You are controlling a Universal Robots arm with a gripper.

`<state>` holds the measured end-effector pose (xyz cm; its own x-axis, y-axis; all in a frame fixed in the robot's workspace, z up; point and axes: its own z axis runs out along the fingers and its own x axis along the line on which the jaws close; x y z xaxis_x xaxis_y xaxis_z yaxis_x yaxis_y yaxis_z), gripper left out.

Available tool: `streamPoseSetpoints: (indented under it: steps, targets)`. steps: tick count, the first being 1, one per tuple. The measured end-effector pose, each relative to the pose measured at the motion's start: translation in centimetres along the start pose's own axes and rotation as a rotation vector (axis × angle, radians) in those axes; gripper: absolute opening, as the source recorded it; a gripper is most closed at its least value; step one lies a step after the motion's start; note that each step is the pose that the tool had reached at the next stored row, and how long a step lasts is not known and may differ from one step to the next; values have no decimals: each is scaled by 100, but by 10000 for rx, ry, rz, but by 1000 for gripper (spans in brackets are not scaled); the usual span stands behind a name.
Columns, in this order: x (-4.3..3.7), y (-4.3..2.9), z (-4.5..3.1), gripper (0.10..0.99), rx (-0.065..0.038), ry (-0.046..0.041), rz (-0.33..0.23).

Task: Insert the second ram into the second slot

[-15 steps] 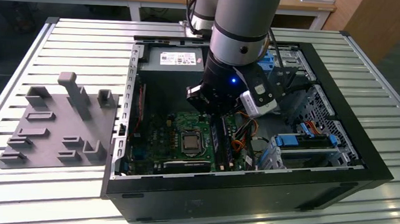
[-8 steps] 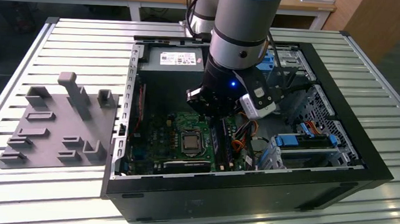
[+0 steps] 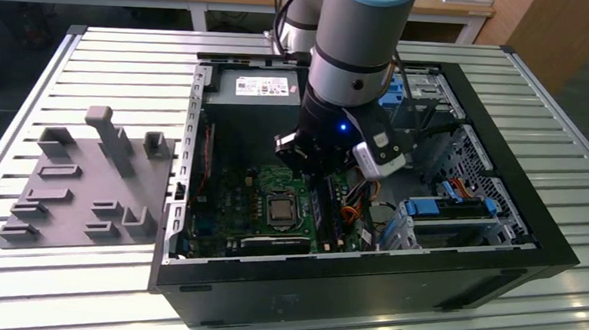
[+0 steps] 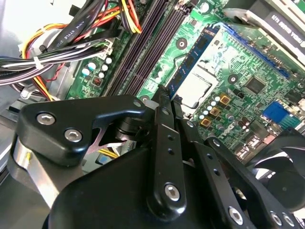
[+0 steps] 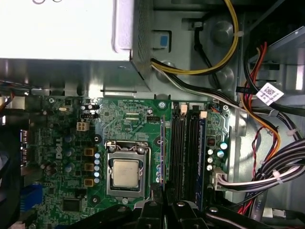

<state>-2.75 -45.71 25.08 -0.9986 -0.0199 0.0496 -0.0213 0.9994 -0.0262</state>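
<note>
Gripper clamped on the second ram, black fingers pinching one end of the stick. Stick held on edge, its blue-green board running out from the fingertips over the motherboard. In the first wrist view the second ram reads as a thin line parallel to the memory slots, lying between them and the CPU socket, just beside the nearest slot. Not seated; it hangs above the board. In the second wrist view the dark memory slots run alongside the stick and the CPU socket sits on its other side.

Exterior view: arm reaches down into the open computer case, gripper low over the board near the middle of the case. Power supply at the far end of the case. Bundled cables crowd the wall beyond the slots. Case stands on a slatted metal table; a grey fixture tray lies on the exterior view's left, well apart from the gripper.
</note>
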Motion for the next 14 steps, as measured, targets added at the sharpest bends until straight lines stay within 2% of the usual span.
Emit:
streamPoseSetpoints:
  steps: [14]
  targets:
    - [-21, -1, 103, 137, -47, 31, -2]
